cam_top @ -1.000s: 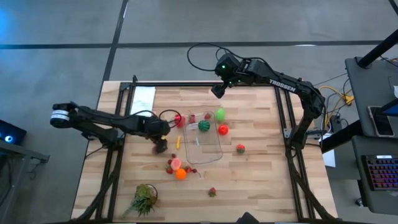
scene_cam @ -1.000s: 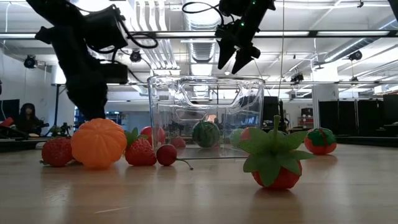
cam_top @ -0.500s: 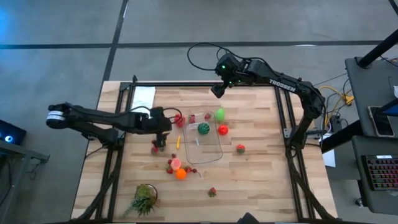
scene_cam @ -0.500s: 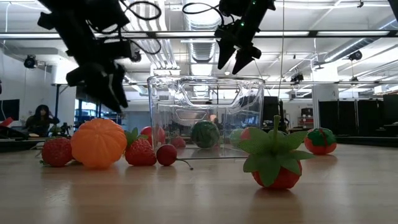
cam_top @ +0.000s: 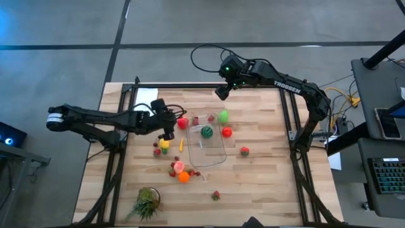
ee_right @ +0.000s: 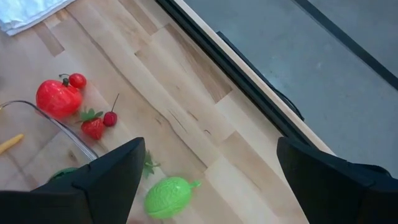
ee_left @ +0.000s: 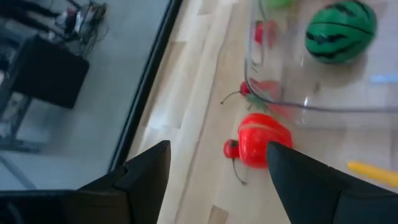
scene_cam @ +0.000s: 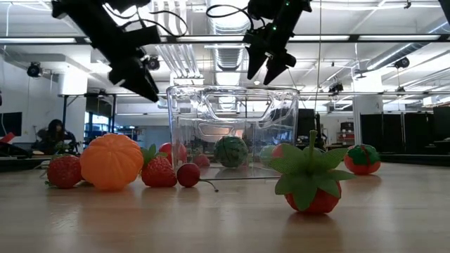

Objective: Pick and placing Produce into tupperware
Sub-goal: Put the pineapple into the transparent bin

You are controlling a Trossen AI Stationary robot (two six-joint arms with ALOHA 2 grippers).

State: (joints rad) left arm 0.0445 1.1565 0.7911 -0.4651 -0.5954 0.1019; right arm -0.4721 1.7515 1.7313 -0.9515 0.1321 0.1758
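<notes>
Wooden table point(cam_top: 259, 183) carries scattered produce; left gripper point(cam_top: 166, 126), fingers parted and empty, hovers beside a red pepper point(cam_top: 182, 122), just left of the clear tupperware point(cam_top: 218, 151); right gripper point(cam_top: 221, 92) hangs wide open behind it

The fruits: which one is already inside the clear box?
The striped green watermelon. It sits inside the clear box; the other fruits lie on the table outside it.

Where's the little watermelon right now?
In the high view the watermelon sits inside the clear tupperware near mid-table, at the container's far end, with a red piece just outside the right wall.
</notes>
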